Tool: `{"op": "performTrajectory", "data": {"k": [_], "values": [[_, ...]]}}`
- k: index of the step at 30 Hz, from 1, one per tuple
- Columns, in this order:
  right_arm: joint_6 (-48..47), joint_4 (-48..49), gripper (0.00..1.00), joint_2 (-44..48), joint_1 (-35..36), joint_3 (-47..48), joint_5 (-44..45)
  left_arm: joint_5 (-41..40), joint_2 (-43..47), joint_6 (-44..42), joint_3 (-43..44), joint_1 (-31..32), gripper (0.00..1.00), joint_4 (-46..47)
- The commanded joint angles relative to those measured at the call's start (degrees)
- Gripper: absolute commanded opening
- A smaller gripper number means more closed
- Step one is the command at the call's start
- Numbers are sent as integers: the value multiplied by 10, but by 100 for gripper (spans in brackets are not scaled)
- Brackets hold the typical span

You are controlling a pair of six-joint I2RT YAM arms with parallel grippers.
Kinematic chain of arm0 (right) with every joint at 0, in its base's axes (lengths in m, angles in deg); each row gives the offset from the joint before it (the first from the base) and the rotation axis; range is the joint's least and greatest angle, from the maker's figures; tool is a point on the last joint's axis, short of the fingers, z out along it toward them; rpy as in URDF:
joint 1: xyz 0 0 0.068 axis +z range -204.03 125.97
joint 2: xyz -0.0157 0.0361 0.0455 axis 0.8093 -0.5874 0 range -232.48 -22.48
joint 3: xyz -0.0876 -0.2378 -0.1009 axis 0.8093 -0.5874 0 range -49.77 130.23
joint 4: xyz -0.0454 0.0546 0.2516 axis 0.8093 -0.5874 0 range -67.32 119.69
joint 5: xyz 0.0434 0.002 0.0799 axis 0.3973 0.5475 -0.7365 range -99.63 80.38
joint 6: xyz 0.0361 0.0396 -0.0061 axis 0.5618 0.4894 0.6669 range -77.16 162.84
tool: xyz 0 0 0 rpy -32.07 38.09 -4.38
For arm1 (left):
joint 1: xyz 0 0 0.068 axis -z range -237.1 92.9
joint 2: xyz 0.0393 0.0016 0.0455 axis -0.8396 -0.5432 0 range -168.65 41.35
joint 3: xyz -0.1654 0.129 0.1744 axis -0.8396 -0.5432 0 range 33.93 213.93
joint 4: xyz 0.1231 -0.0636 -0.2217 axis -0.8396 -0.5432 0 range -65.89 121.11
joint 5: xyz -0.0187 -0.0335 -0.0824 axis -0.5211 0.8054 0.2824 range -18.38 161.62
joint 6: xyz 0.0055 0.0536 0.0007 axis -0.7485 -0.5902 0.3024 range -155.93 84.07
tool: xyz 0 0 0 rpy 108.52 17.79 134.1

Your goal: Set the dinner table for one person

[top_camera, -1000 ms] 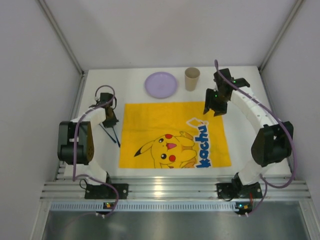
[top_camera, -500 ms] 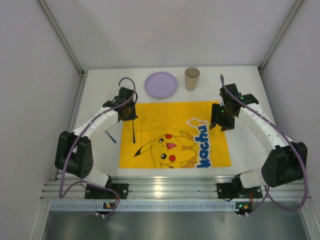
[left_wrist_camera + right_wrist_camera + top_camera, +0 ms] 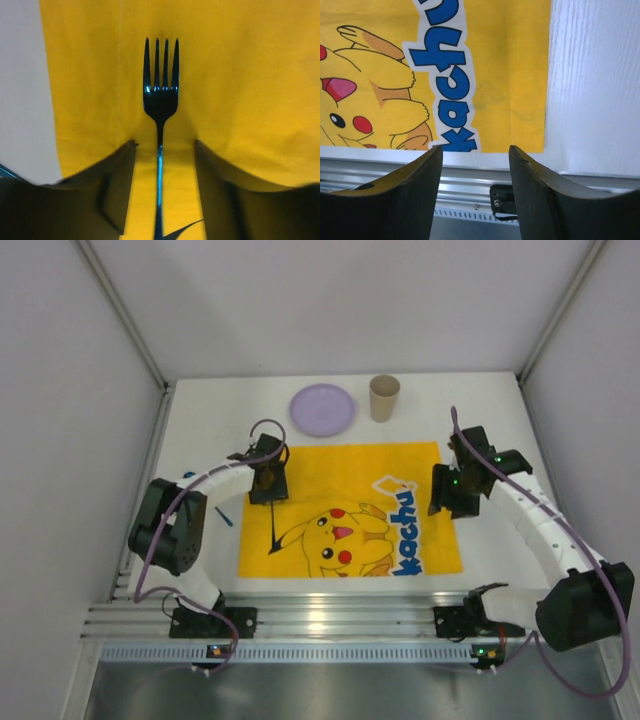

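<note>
A dark blue fork [image 3: 160, 100] lies on the yellow cartoon-printed mat [image 3: 240, 75], tines pointing away from my left gripper [image 3: 162, 170]. That gripper is open, its fingers standing apart on either side of the fork's handle without touching it. From above, the fork [image 3: 269, 530] rests near the mat's left edge, just below the left gripper [image 3: 264, 490]. My right gripper [image 3: 446, 502] is open and empty over the mat's right edge; between its fingers [image 3: 475, 165] I see mat [image 3: 485, 75] and the white dinner table [image 3: 595, 85].
A purple plate [image 3: 322, 409] and a tan cup [image 3: 384, 398] stand on the dinner table [image 3: 200, 440] behind the mat [image 3: 350, 480]. A small blue utensil [image 3: 222, 515] lies left of the mat. Metal rails [image 3: 330, 620] run along the near edge.
The left arm carried the fork from the table's left side onto the mat and opened its jaws, letting it go. The right gripper moved nearer along the mat's right edge.
</note>
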Motion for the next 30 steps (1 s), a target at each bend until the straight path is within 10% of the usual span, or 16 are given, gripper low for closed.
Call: {"op": "performTrajectory", "data": {"k": [1,7,13,30], "values": [[-11,-8,56,28,-11,-10,11,-28,19,19,-12,6,62,20],[-10,-14,56,45,-11,-11,8,-69,114,18,-14,-25,77,-15],[-7,-15,56,55,-12,-12,-6,-34,182,-3,-70,-203,74,-32],[0,-31,56,72,-11,-19,-12,-4,17,60,-42,-339,69,12]]}}
